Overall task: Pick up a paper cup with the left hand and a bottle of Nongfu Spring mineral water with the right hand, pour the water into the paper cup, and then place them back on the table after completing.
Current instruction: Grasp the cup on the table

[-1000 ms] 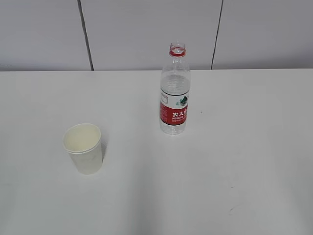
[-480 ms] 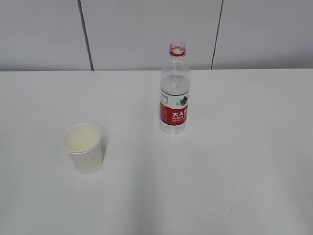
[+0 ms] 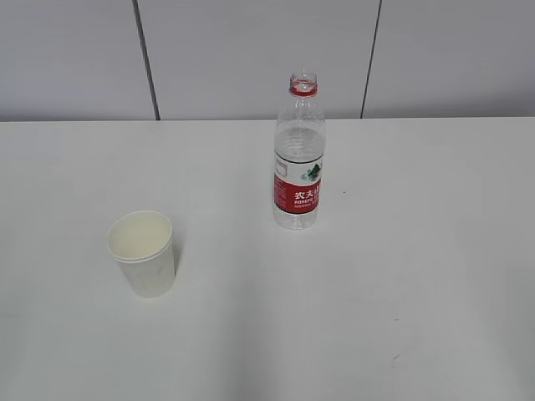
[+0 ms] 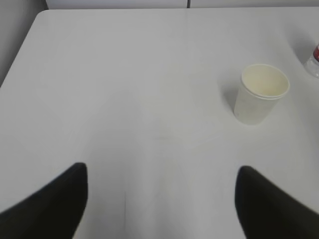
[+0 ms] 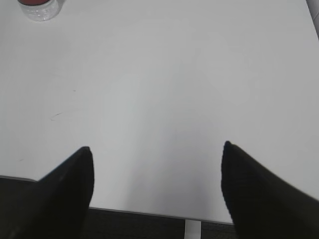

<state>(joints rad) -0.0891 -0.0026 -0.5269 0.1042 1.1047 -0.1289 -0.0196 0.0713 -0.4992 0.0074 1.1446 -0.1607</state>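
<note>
Nothing on the table (image 3: 418, 317) has shifted since the earlier frames: the paper cup (image 3: 143, 253) stands upright in the same spot at front left, and the Nongfu Spring bottle (image 3: 298, 156), uncapped with its red label facing forward, stands upright farther back, well apart from the cup. Neither arm shows in the exterior view. From the wrist cameras, the left hand (image 4: 159, 199) hangs above bare tabletop with jaws spread wide and empty, the cup ahead to its right. The right hand (image 5: 157, 186) is likewise wide apart and holds nothing, near the table's front edge.
</note>
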